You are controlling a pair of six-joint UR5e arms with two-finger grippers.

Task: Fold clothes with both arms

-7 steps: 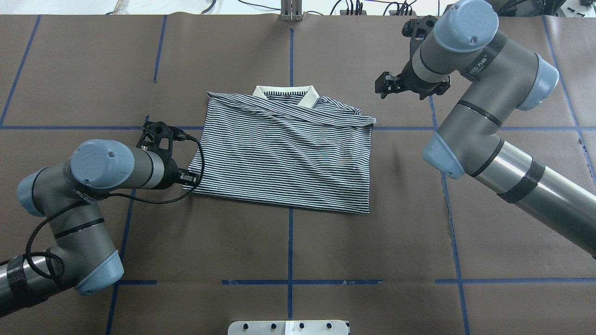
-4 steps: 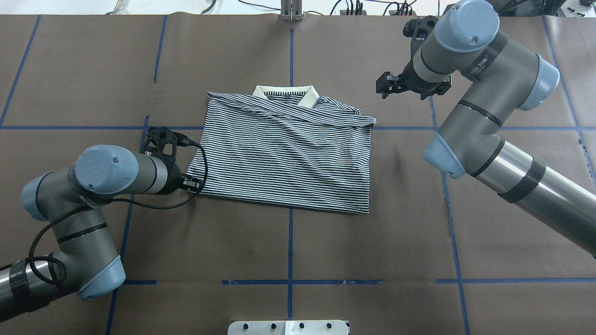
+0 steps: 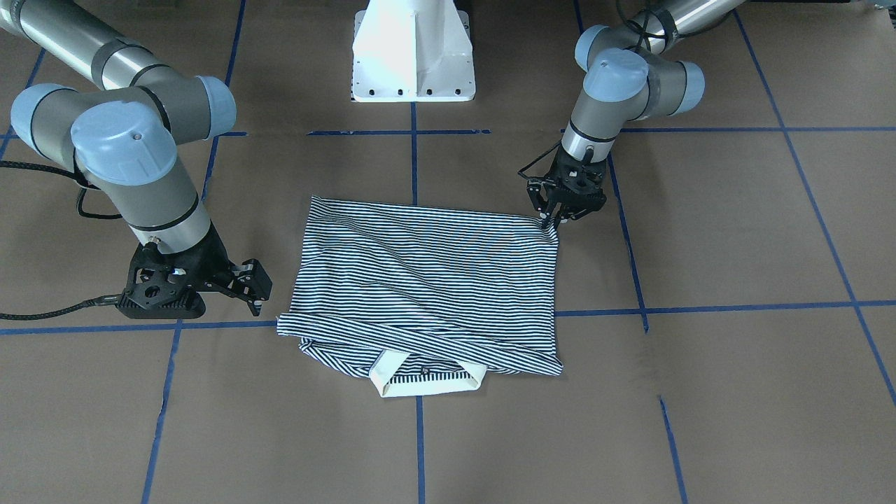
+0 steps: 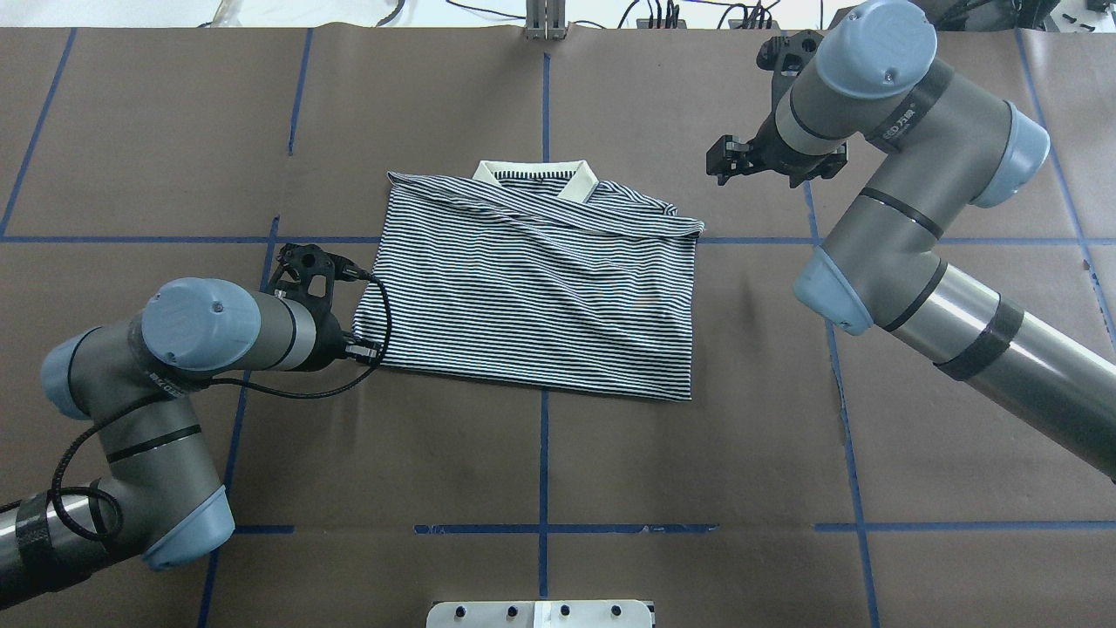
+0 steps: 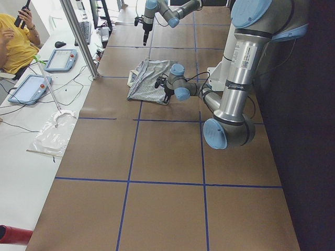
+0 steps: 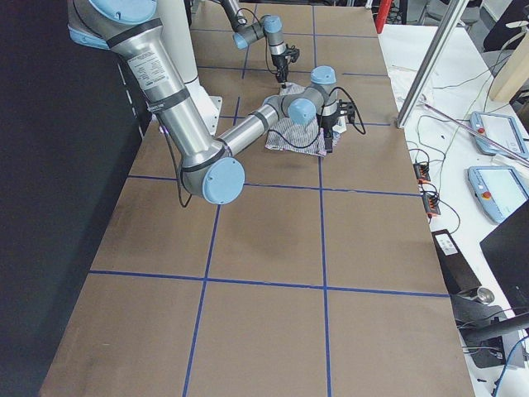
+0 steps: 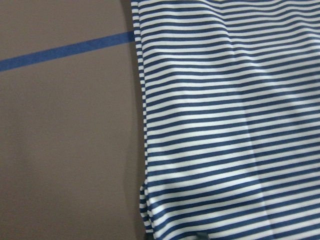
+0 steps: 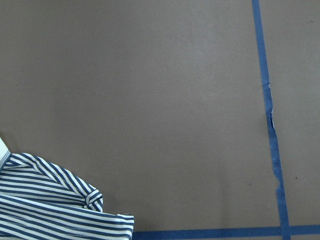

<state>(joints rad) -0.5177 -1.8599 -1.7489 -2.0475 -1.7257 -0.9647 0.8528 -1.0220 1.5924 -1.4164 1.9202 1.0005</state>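
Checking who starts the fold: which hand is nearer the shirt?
Left. The left hand is at the shirt's hem corner on the robot's side. The right hand hangs beyond the shoulder end, apart from the fabric.

Left arm (image 3: 607, 91): enters at the upper right of the front-facing view, elbow folded, wrist pointing steeply down. Left claw (image 3: 547, 222): low at the table (image 3: 735, 231), fingertips closing on a corner of the polo shirt (image 3: 427, 280). Right arm (image 3: 143, 175): at the left of the same view, forearm sloping down. Right claw (image 3: 253, 283): pointing nearly straight down, fingers apart, empty, just beside the cloth's edge.
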